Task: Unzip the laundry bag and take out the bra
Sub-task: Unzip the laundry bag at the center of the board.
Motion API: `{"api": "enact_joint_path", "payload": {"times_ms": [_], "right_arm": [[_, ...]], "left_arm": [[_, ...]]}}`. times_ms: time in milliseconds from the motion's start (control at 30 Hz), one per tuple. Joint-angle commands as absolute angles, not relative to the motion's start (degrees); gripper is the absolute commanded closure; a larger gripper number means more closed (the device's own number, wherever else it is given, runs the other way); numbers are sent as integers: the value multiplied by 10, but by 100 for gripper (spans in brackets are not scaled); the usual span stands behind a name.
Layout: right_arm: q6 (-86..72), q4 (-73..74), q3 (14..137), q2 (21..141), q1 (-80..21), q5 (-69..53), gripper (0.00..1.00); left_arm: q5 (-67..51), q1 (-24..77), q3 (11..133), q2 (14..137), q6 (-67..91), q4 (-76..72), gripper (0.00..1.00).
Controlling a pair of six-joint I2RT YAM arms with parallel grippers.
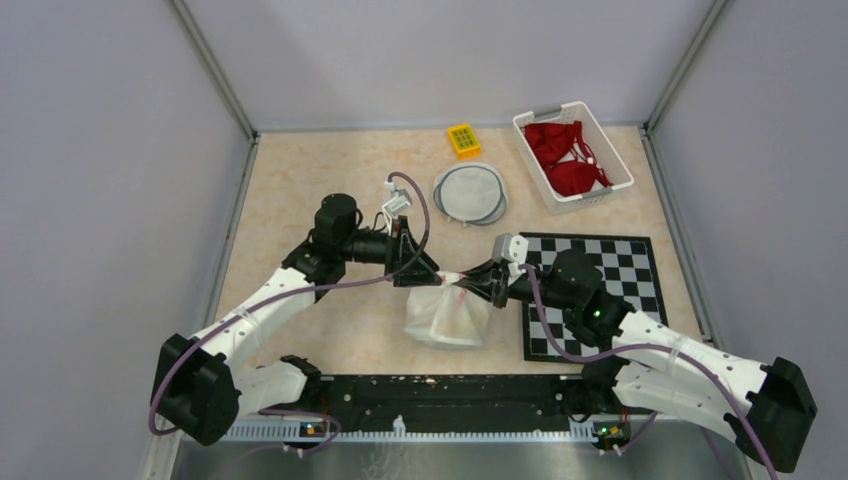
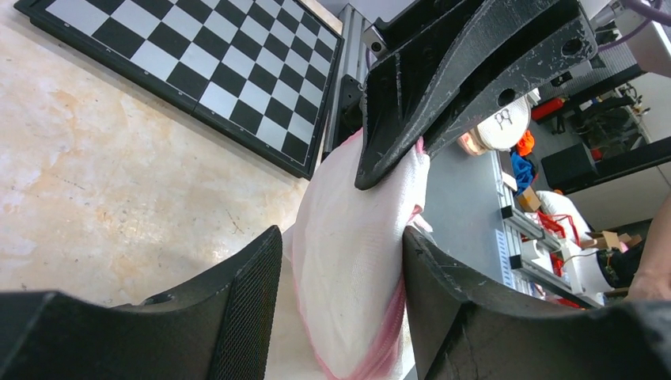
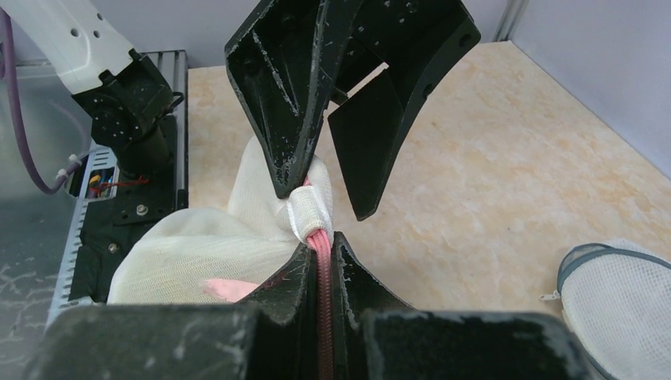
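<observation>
Right gripper is clamped on the pink zipper of a cream mesh laundry bag. It holds the bag's top edge up while the body sags toward the table, near the near edge and just left of a checkerboard mat. Facing it, the left gripper has its jaws apart around the bag's corner. One finger touches the white tab at the zipper's end, but nothing is pinched.

With only one grip on the bag, the likely risks are that the corner drops away before the left jaws close, or that they close on loose mesh rather than the tab. A pull would then drag the whole bag instead of running the zipper, and slack fabric could catch in the teeth.

The held stretch of zipper looks closed. A pink sliver shows at a fold in the bag, though whether it is the bra cannot be told. A white basket near the table's far right corner holds red bras. A second, grey-rimmed mesh bag lies flat toward the far edge, its contents not visible.
</observation>
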State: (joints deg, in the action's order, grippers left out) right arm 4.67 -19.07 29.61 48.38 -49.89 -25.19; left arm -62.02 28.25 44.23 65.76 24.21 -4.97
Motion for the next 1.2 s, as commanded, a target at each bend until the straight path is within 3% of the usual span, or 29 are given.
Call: {"api": "enact_joint_path", "payload": {"times_ms": [0, 233, 600, 1033, 1167], "right_arm": [[45, -234, 297, 473, -506, -274, 100], [49, -237, 298, 477, -506, -290, 100], [49, -246, 301, 492, -517, -303, 100], [59, -238, 300, 504, -526, -306, 100], [71, -216, 300, 497, -526, -301, 100]], "left_arm": [[-602, 285, 454, 661, 272, -78, 39], [-613, 287, 449, 674, 315, -127, 51], [-634, 302, 439, 683, 373, -209, 57], [-653, 332, 442, 702, 425, -302, 52], [-654, 325, 446, 694, 416, -278, 58]]}}
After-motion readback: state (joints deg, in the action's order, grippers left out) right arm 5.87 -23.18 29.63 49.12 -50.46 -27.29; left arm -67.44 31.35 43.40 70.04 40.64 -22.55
